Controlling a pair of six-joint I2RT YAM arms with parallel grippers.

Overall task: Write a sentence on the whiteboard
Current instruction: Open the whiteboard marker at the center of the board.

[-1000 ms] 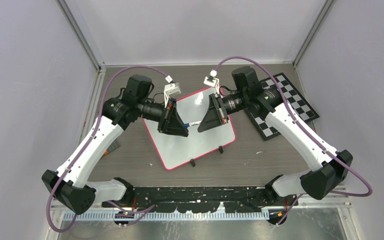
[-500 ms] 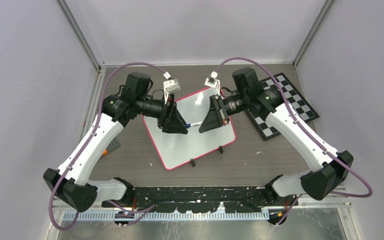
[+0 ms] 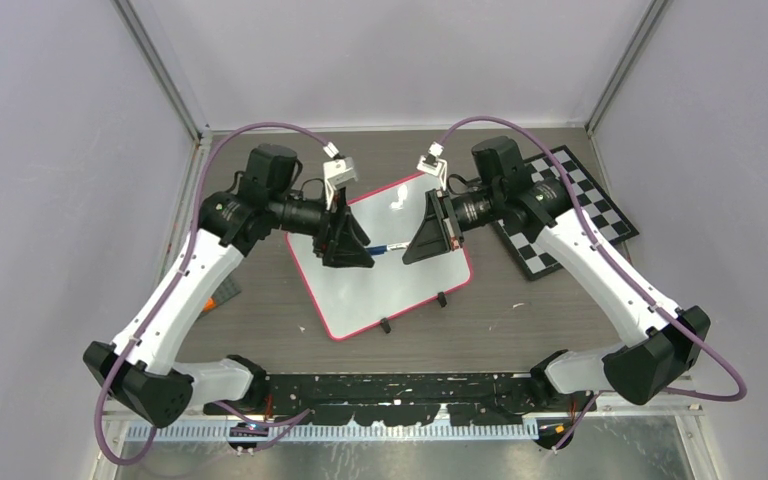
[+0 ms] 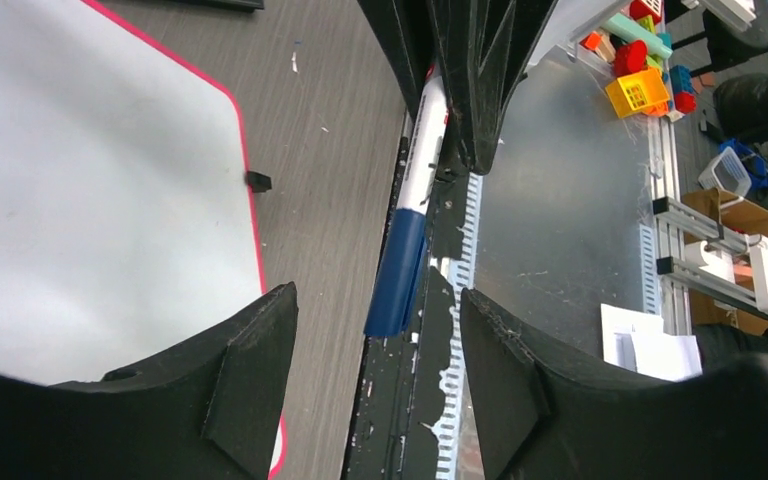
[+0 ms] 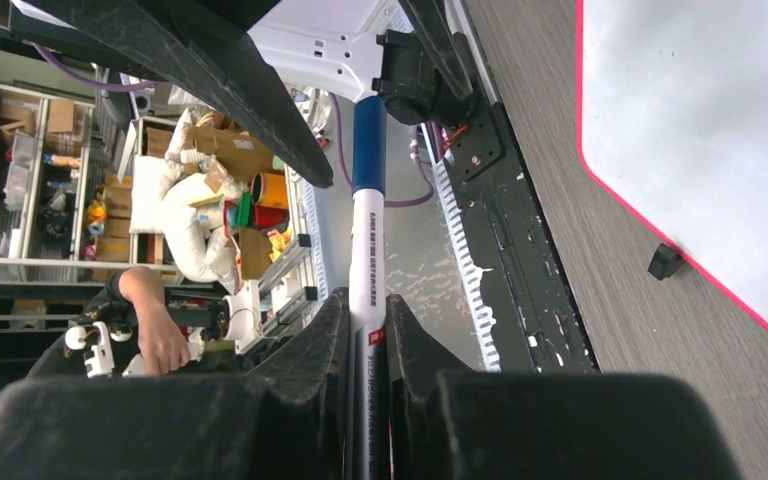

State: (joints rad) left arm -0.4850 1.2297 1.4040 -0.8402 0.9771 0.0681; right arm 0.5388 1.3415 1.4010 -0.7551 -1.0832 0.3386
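1. The right gripper (image 5: 368, 330) is clamping hard on the marker (image 5: 367, 250). Both fingers are pressing the white barrel, and the capped end is sticking out ahead of them.
2. The left gripper (image 4: 375, 295) is standing wide open. The marker's blue cap (image 4: 400, 262) is poking just into the gap, with daylight showing on either side, so neither finger is touching it.
3. Both grippers are hovering nose to nose over the middle of the whiteboard (image 3: 380, 295). The left one is hanging over its left half and the right one over its right half, with the marker stretching between them.
4. The whiteboard is lying flat below them, turned at an angle on the table (image 3: 280, 330). Its pink-red frame is showing all round, and its face is looking blank apart from a few faint specks.
5. Along the whiteboard's near edge, two black clip feet (image 3: 385, 325) are sitting, with bare table running from there toward the arm bases.
6. Off the whiteboard's right side, a checkerboard (image 3: 572, 195) is lying close by. The right arm is reaching across and hiding the gap between them.
7. Past the whiteboard's far corner, a strip of table is showing before the back wall (image 3: 390, 60).
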